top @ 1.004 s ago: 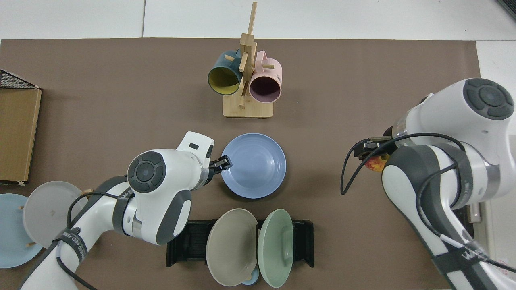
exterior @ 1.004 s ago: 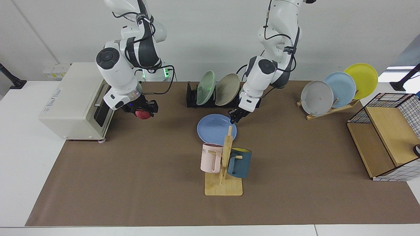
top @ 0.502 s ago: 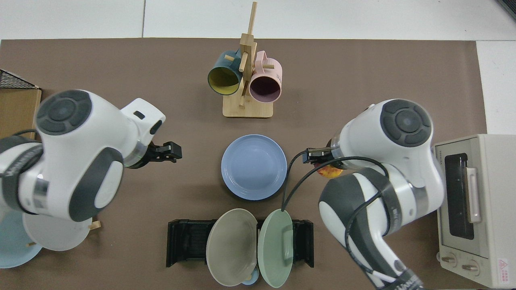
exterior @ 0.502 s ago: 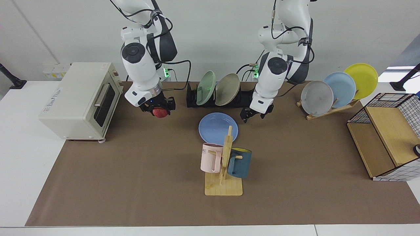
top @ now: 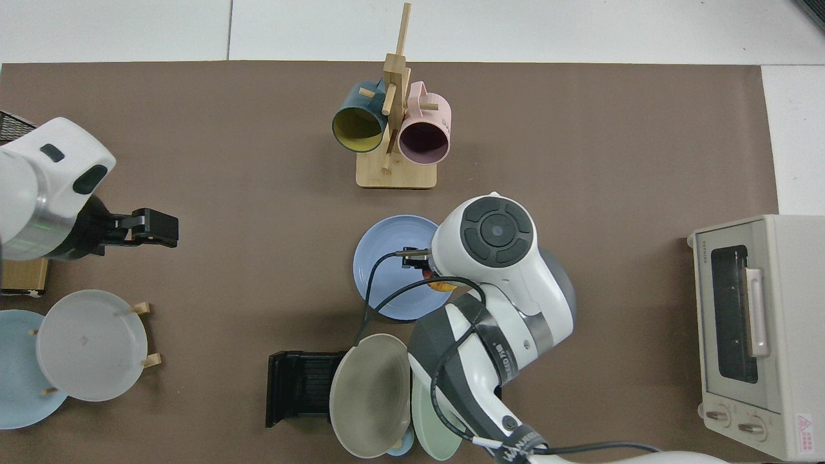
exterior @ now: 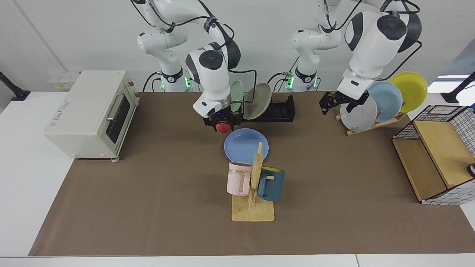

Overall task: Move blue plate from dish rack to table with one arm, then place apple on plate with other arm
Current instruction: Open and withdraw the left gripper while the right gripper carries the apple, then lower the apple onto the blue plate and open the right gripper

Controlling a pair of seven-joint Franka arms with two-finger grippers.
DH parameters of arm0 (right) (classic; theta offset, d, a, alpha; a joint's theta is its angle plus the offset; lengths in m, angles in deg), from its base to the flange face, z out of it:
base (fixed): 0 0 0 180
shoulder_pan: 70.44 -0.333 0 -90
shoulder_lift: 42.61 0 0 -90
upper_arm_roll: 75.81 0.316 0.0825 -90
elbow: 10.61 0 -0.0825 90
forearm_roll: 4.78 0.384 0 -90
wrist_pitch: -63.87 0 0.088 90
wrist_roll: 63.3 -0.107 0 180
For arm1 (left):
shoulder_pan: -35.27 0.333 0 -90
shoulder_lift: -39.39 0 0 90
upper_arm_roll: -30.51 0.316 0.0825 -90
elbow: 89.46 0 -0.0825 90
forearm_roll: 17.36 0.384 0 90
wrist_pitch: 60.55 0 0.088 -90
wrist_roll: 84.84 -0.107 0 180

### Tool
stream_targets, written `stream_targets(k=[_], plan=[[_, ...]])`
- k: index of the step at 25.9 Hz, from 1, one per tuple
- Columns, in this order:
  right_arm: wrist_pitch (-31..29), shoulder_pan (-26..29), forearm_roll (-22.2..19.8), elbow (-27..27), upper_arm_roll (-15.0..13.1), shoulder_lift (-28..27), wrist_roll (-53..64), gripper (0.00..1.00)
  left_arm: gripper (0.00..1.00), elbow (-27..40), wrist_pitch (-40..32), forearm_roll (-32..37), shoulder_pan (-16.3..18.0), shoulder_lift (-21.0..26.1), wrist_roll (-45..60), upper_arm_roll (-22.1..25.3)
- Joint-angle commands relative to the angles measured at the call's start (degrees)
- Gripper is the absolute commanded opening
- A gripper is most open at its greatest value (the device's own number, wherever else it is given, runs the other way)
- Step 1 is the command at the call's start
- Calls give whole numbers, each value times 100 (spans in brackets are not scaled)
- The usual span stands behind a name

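The blue plate lies flat on the brown mat of the table, just in front of the black dish rack. A green plate and a beige plate stand upright in that rack. My right gripper is shut on the red apple and hangs over the plate's far rim, a little above it. In the top view only a sliver of the apple shows under the wrist. My left gripper is open and holds nothing, raised beside the grey plate on the wooden stand.
A toaster oven stands at the facing view's left. A wooden mug tree with a pink and a teal mug stands just in front of the blue plate. The wooden stand holds grey, pale blue and yellow plates. A wire basket sits beyond it.
The right arm carried the apple from beside the toaster oven to over the blue plate's rim. The left gripper drew back from the plate, rising towards the wooden plate stand.
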Motion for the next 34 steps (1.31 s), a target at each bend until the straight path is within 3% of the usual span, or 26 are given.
stream_targets(k=[1,16,17,19,28,34], plan=[[-423,-227,27,-310,-31,-618,-442,0,100,14,-166,94,-20,-148,-638,232],[-1101,-482,71,-240,-31,-1076,-565,0,100,14,-87,94,-3,-148,-656,241],[-1101,-473,71,-231,-31,-1084,-565,17,100,14,-87,94,-3,-148,-656,232],[-1083,-508,71,-231,-31,-1093,-583,100,100,14,-78,94,-3,-148,-656,241],[-741,-429,71,-310,-101,-927,-565,100,100,5,-34,94,-3,-139,-647,232],[-249,-149,-16,-319,-180,-488,-390,100,100,5,-34,94,-3,-139,-656,232]])
